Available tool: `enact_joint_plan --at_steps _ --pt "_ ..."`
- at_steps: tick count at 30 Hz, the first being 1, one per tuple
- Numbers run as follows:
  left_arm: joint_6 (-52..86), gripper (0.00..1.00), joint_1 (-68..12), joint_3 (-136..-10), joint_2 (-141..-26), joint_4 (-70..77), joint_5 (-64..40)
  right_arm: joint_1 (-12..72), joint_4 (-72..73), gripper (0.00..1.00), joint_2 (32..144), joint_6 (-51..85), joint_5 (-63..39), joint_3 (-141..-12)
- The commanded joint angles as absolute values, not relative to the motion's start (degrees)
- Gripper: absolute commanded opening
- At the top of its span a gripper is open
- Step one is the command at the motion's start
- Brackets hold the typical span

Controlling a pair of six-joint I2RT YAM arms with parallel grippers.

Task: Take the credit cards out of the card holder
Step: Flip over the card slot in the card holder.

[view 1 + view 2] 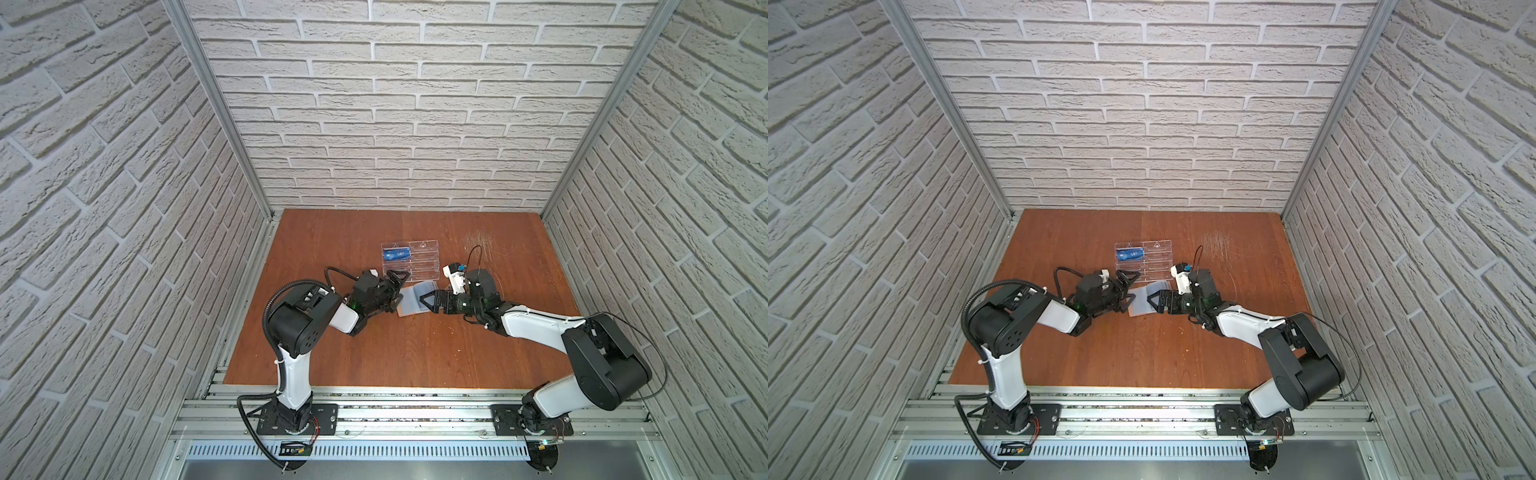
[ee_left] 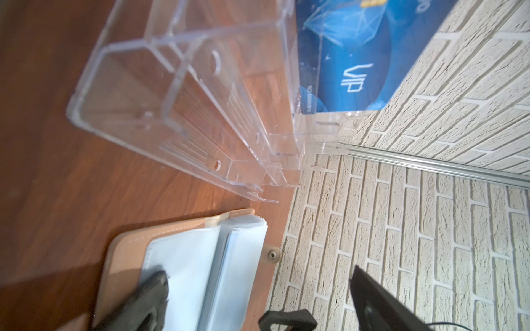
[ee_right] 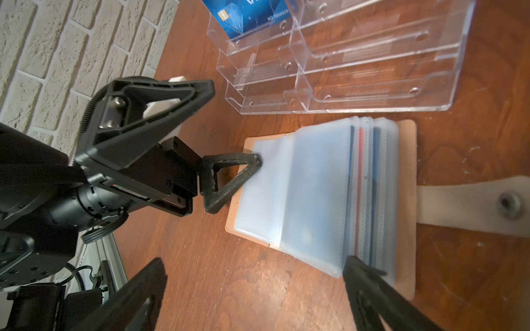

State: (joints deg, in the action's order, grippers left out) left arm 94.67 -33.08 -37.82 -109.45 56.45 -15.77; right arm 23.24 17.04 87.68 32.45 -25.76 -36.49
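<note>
While the left gripper [image 3: 235,123] and right gripper [image 3: 255,262] both stand spread, the holder [image 3: 315,186] lies open between them; one left finger [image 3: 229,174] presses its bare sleeve page, one right finger [image 3: 367,286] sits at the stacked sleeves' edge. Beyond their tips, a blue card [image 3: 243,17] stands in the rack [image 3: 372,71].

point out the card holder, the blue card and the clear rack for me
card holder [image 3: 407,200], right wrist view, bare tan leather cover edge
blue card [image 2: 372,57], left wrist view, blue face near the vip lettering
clear rack [image 3: 387,83], right wrist view, front tier wall
</note>
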Motion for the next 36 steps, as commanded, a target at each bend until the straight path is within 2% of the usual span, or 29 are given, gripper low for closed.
enact_joint_plan --at_steps 1,11,36 --pt "93.69 0.98 -33.06 -36.36 -108.58 54.2 -14.77 23.55 19.27 0.97 89.12 32.78 -27.15 -37.77" --pt "93.69 0.98 -32.96 -35.63 -108.6 54.9 -14.93 23.56 18.71 0.97 91.9 33.32 -27.86 -38.69" --pt "94.31 0.98 -32.51 -34.29 -108.46 56.78 -14.93 25.84 15.51 0.97 89.84 30.42 -25.76 -39.98"
